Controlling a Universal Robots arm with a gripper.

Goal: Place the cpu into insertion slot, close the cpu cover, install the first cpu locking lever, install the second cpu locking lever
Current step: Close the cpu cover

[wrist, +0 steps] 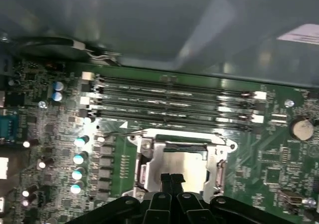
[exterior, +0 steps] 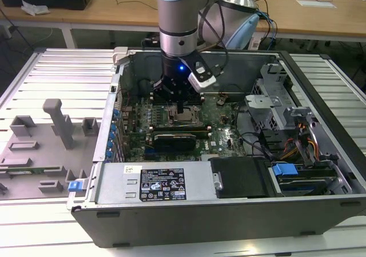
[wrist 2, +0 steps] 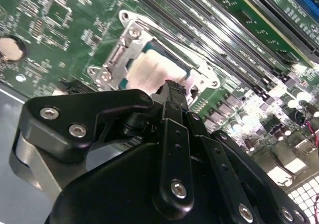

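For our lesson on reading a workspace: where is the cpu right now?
In the first wrist view the cpu lies in the socket beside the memory slots, with the gripper right over it.

A grey fixture plate [exterior: 86, 154] lies at nine o'clock of the open computer case [exterior: 229, 223] in the exterior view. Its labelled power supply [exterior: 154, 183] sits at six o'clock.
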